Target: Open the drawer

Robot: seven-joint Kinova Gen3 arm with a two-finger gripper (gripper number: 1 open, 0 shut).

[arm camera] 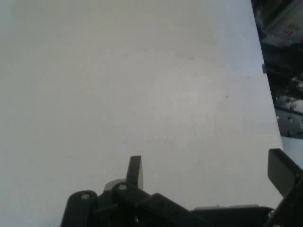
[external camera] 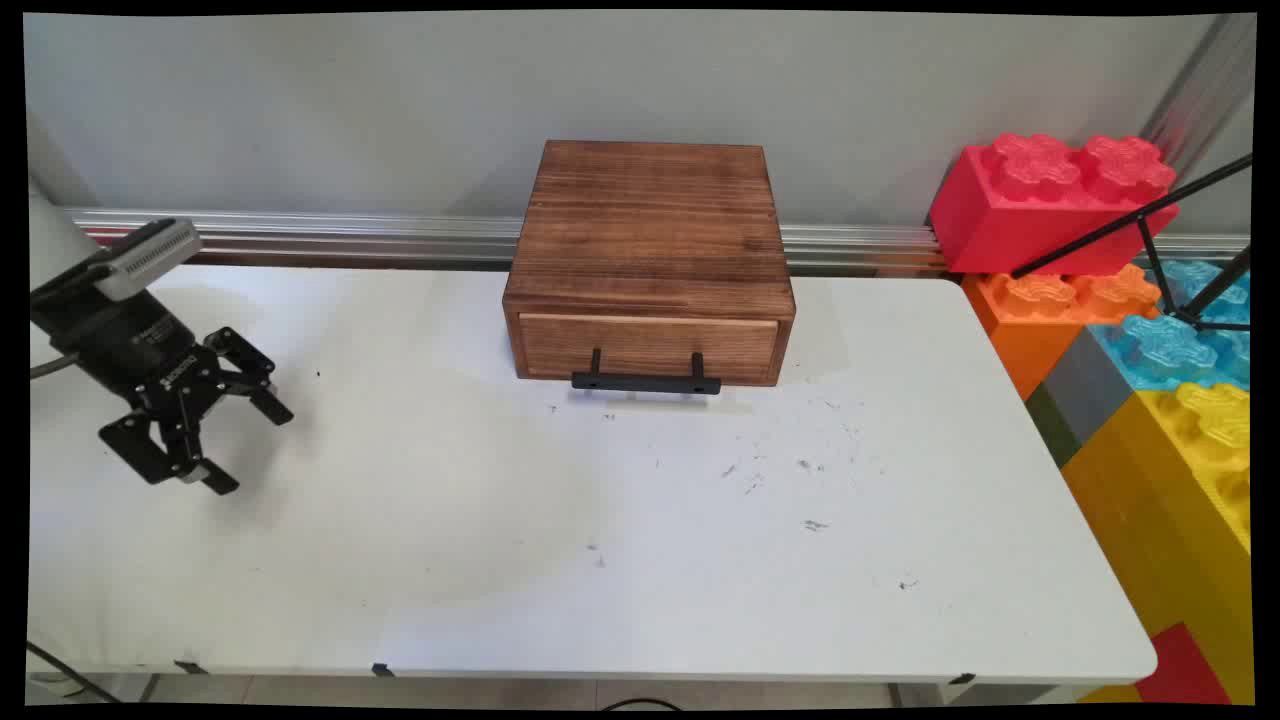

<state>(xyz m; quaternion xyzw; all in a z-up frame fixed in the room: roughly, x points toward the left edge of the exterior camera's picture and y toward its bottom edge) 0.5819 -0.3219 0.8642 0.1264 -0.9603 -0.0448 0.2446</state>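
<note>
The claw point(external camera: 248, 447) hangs released, fingers spread, above the bench's point(external camera: 600, 560) left side, gripping nothing. Bare, scuffed white surface lies beneath it. Well apart, at the far edge's middle, sits a grainy wooden drawer box point(external camera: 650, 260), its black bar handle point(external camera: 646, 381) facing the near side.

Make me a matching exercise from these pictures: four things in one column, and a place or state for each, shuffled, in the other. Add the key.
Things:
1. claw
2. wooden box
3. black handle
4. red block

Places or states:
A. on top of an orange block, right of the table
B. open, holding nothing, over the table's left side
C. at the back of the table, drawer shut
D. fixed low on the drawer front

Pairs: 1-B, 2-C, 3-D, 4-A
</note>
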